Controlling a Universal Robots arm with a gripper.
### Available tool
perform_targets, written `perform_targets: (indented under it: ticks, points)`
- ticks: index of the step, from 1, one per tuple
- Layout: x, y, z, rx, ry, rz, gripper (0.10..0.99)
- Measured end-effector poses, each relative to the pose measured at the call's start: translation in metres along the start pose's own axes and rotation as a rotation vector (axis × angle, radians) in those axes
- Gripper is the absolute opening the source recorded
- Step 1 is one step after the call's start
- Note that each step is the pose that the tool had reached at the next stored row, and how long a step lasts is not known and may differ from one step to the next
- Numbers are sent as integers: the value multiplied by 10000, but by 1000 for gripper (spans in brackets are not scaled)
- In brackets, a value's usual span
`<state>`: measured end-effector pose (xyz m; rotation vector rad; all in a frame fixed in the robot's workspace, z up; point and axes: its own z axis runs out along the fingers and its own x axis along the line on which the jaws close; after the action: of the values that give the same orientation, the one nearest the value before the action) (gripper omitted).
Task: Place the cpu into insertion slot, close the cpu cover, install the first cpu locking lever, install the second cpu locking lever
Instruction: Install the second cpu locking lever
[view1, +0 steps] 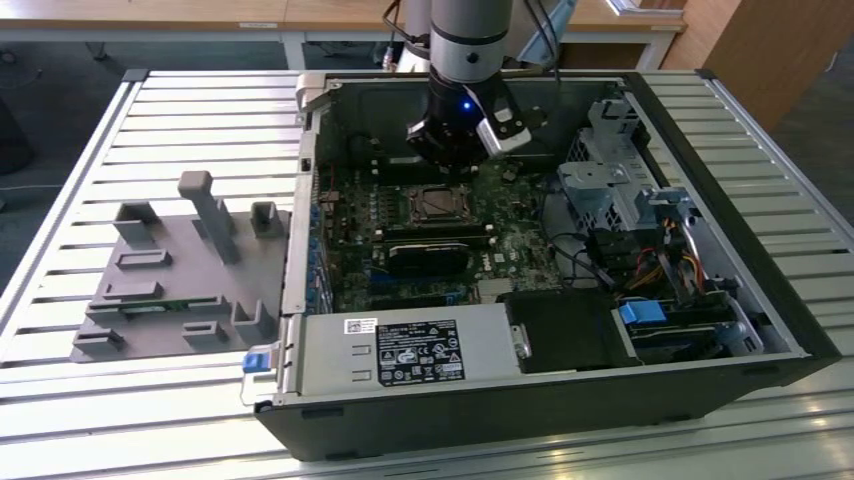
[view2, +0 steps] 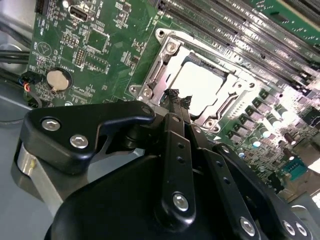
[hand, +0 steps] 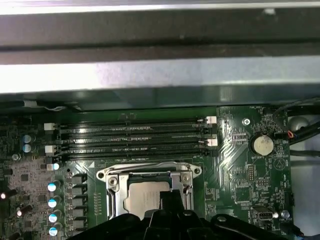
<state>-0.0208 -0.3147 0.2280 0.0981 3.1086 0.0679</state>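
The cpu (view2: 200, 90) is seen seated in the slot (view2: 165, 60), right of centre in the upper half of the second wrist view and at the lower middle of the first wrist view (hand: 145, 196). Its pale metal face shows through the window of the cover (view2: 231, 96), which lies flat around it and looks already closed. The chip is judged light, rigid and slick-faced, with fragile contacts beneath; it would best be held by its edges only, but it is framed by the cover now. The cover is thin stiff sheet metal, and would be pushed rather than pinched. Whether the levers are latched cannot be told.

The gripper (view2: 179, 98) hangs just over the socket's far edge, its black tips pressed together and holding nothing. In the exterior view the gripper (view1: 451, 165) is seen at upper centre, above the socket (view1: 435, 203).

Around the socket lie the green board (view2: 100, 65), the long memory slots (hand: 130, 137) and a coin cell (view2: 59, 79). The open case (view1: 747, 300) rests on a slatted counter (view1: 80, 400), with a grey fixture (view1: 187, 270) at the frame's left.
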Motion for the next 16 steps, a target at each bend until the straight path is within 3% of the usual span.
perform_targets:
  ticks: [9, 16]
  points:
    - [-9, -138, -3, 1, 4, 0, 106]
    - [-18, -233, -3, 6, 96, 4, 106]
